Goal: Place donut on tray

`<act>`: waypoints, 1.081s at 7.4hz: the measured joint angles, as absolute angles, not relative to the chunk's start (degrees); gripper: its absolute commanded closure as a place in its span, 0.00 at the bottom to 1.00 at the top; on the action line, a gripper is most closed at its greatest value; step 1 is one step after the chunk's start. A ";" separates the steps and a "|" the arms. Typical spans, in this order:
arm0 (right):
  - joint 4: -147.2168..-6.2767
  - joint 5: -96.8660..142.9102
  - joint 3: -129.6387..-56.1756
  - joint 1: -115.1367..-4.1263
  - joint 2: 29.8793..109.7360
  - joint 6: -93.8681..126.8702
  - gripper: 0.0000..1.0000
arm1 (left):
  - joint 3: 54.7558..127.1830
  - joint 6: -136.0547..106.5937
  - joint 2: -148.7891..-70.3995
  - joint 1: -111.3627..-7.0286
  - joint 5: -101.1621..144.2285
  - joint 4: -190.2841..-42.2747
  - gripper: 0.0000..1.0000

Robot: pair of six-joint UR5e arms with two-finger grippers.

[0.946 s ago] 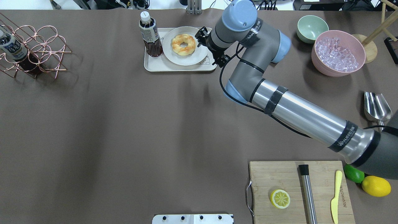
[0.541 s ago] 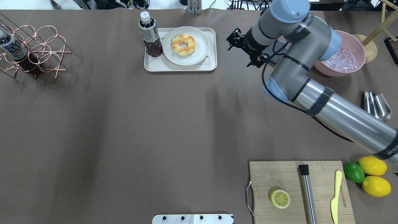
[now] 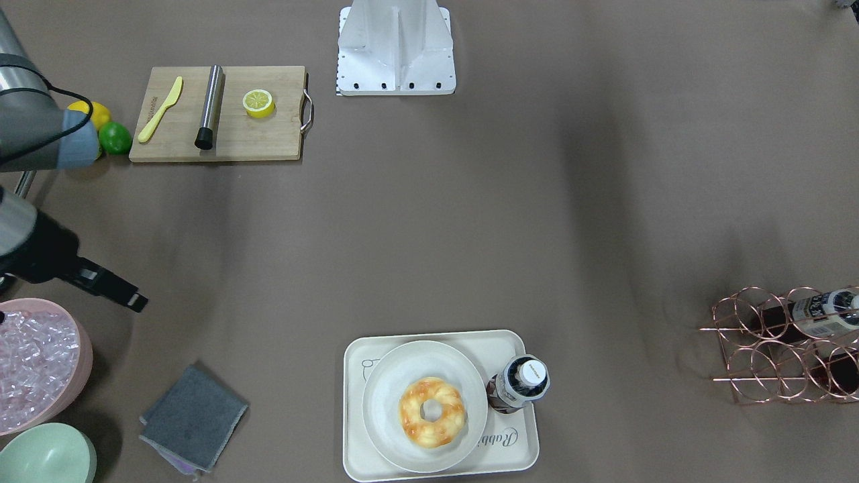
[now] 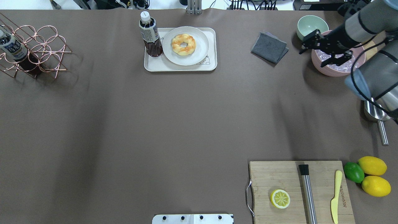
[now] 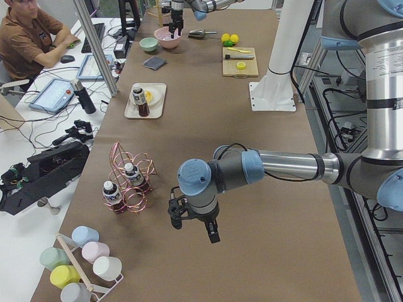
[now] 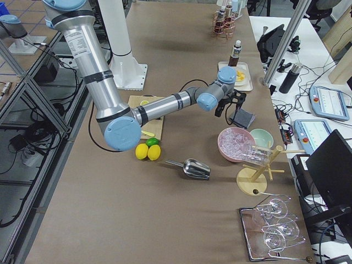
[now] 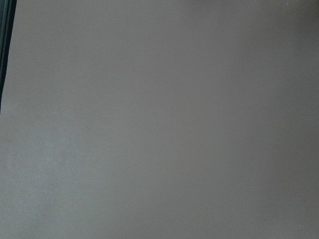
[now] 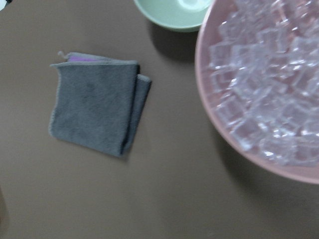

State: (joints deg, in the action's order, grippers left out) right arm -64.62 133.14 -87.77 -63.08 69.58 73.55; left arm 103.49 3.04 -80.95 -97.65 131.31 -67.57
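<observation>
The golden twisted donut (image 4: 183, 44) lies on a round off-white plate (image 4: 199, 53), which stands on the cream tray (image 4: 180, 67) at the table's far middle. It also shows in the front-facing view (image 3: 432, 410) on the tray (image 3: 517, 446). My right gripper (image 4: 312, 59) is open and empty, far to the right of the tray, at the pink bowl's edge. My left gripper (image 5: 192, 228) shows only in the exterior left view, low over bare table. It is open.
A tea bottle (image 4: 150, 35) stands on the tray's left end. A grey cloth (image 4: 269, 47), a green bowl (image 4: 311, 26) and a pink bowl of ice (image 4: 329, 70) lie at the far right. A cutting board (image 4: 279, 177) and a wire rack (image 4: 37, 51) sit nearer the edges.
My right arm has pulled away from the plate's right edge and swung right to the pink bowl, uncovering the grey cloth. The donut, plate and tray have not moved.
</observation>
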 measured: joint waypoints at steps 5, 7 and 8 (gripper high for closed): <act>-64.76 134.43 -95.75 -69.22 88.45 53.27 0.02 | 103.09 3.02 -81.17 -97.35 131.44 -67.63 0.02; -65.15 134.78 -96.66 -71.38 92.24 45.04 0.01 | 103.28 3.13 -80.99 -97.30 131.48 -67.56 0.02; -67.11 134.87 -96.67 -73.15 92.96 39.77 0.01 | 103.32 3.23 -80.96 -97.29 131.48 -67.53 0.02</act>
State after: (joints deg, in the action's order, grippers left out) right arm -67.11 134.87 -96.67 -73.15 92.96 39.77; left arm 103.32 3.23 -80.96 -97.29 131.48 -67.53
